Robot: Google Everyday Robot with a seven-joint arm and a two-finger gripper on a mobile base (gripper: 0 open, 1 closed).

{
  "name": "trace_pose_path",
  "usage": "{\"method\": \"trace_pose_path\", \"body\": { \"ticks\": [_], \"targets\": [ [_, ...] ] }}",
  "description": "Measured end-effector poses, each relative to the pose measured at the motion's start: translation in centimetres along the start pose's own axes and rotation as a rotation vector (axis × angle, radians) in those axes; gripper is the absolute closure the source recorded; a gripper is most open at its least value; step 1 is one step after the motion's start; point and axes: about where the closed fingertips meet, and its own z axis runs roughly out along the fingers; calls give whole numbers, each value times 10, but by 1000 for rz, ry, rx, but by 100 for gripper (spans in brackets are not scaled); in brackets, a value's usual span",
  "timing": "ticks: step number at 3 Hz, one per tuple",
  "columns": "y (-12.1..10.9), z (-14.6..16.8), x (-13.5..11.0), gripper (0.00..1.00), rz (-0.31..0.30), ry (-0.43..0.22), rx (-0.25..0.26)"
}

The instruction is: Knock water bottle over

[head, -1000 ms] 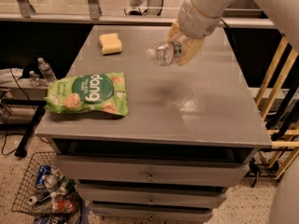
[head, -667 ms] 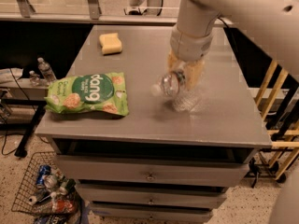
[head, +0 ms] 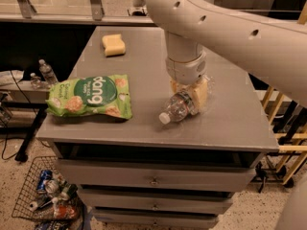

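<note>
The water bottle [head: 178,107] is clear ribbed plastic with a white cap. It lies tilted on the grey cabinet top [head: 144,56], right of centre near the front, its cap pointing to the front left. My gripper [head: 191,94] reaches down from the white arm [head: 230,18] and its pale fingers [head: 200,91] are around the bottle's body. The bottle's far end is hidden behind the fingers.
A green snack bag [head: 91,97] lies at the front left of the top. A yellow sponge [head: 113,44] sits at the back. Two small clear bottles [head: 46,72] stand left of the cabinet. A wire basket of cans [head: 48,195] is on the floor. Wooden frames [head: 283,143] stand at the right.
The gripper has come down and toward the front edge with the bottle. The bottle, held above the top before, now lies tilted on it near the front.
</note>
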Motion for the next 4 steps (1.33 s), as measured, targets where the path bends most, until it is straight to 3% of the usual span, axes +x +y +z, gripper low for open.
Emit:
{"method": "trace_pose_path", "body": {
  "ticks": [3, 4],
  "targets": [
    [-10, 0, 3, 12, 3, 13, 48],
    [-12, 0, 4, 0, 4, 15, 58]
  ]
}}
